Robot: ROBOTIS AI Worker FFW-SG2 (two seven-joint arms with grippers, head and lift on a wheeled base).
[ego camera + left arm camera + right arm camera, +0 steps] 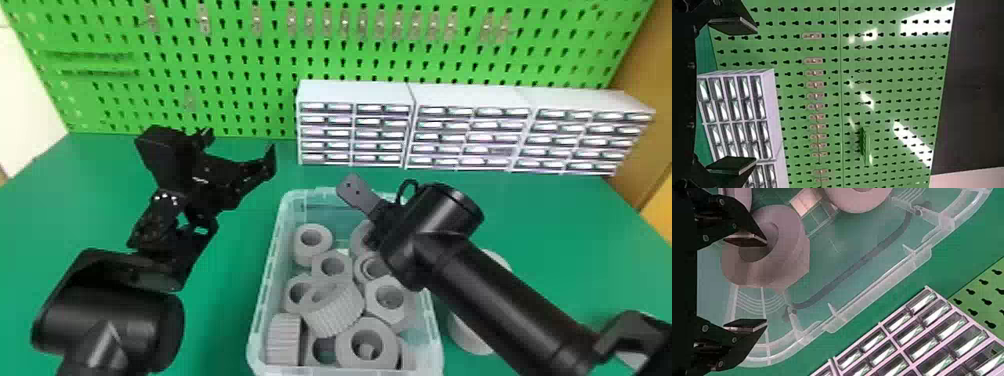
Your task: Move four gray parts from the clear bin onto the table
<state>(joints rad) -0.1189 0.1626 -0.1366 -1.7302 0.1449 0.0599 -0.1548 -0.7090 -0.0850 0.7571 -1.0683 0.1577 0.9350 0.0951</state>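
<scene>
From here, the clear bin (268,270) stands upright on the green table (227,305), its far rim facing the low drawer cabinets (350,92), with a narrow strip of tabletop between. More green stretches along its left side, between the rim and the left arm. Gray parts (347,342), ringed and nutlike, crowd its near and middle portions; bare floor shows toward its far end. Past the right rim, pale rounded pieces (470,332) sit on the table, partly hidden under the right arm. That arm slants in from the lower right, across the right rim, its right gripper (357,195) over the bin's far right portion. In its wrist view the fingers are spread, one crossing in front of the hole of a gray part (793,258); whether they touch, I can't tell. The left arm rises from the bottom edge and bends toward the green pegboard (225,90), its left gripper (240,146) held well left of the cabinets, fingers parted around nothing.
</scene>
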